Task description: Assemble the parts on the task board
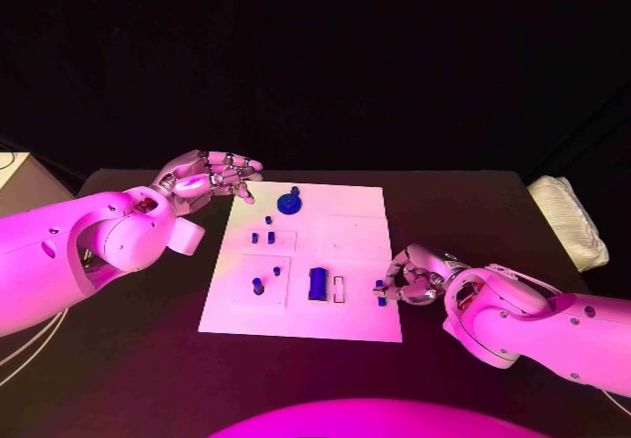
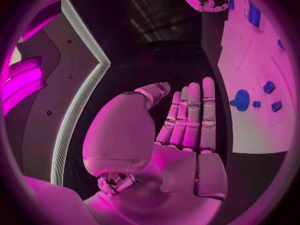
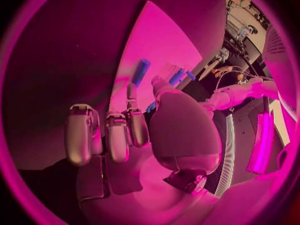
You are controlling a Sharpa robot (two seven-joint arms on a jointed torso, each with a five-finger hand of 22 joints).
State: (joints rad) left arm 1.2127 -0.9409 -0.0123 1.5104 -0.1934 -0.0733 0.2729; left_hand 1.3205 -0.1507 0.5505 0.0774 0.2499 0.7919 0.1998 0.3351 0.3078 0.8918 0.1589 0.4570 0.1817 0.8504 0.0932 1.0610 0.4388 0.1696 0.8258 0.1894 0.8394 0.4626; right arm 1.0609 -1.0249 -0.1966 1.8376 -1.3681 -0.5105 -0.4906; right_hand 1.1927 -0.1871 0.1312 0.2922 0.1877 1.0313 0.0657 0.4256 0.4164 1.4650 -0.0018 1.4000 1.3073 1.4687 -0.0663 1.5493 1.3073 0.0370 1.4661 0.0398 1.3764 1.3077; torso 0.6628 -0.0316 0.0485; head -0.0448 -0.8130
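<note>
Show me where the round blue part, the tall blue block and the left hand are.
round blue part (image 1: pixel 289 201), head view, on its disc.
tall blue block (image 1: pixel 317 284), head view, on its middle.
left hand (image 1: pixel 208 178), head view, on the palm.

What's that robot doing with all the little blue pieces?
It is putting small blue parts together on a flat white task board on the black table. Its right robot hand is at the board's near right edge, pinching a small blue peg. Its left robot hand hovers open beside the far left corner, near a round blue knob. Other blue parts sit on the board.
</note>
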